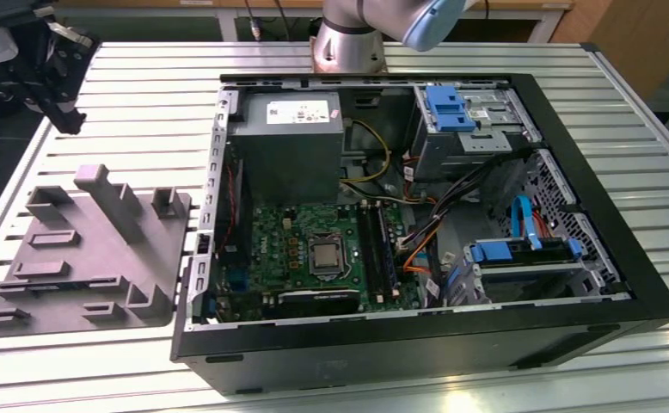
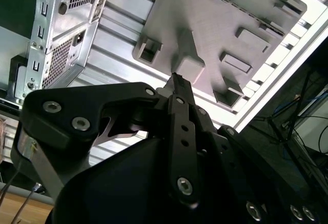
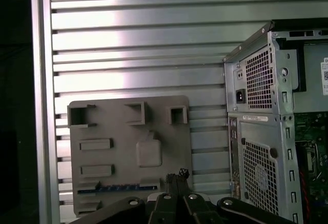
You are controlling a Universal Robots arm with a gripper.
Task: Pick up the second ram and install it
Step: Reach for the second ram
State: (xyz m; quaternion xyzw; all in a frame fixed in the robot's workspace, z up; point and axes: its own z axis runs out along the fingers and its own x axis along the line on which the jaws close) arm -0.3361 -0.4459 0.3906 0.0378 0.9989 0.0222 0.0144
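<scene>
Tool (image 3: 177, 175), tips pressed together and empty, near the grey tray (image 3: 110, 126): you do best spreading it and squaring it to the second ram (image 3: 118, 187) lying in its slot.

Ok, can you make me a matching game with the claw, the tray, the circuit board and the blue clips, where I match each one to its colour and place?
1. claw
2. plastic tray
3. motherboard
4. drive-bay clips

a. green, inside the computer case
b. blue, inside the case
c. grey, lying on the table beside the case
d. black, hanging above the table near the tray

Pairs: 1-d, 2-c, 3-a, 4-b.
</scene>
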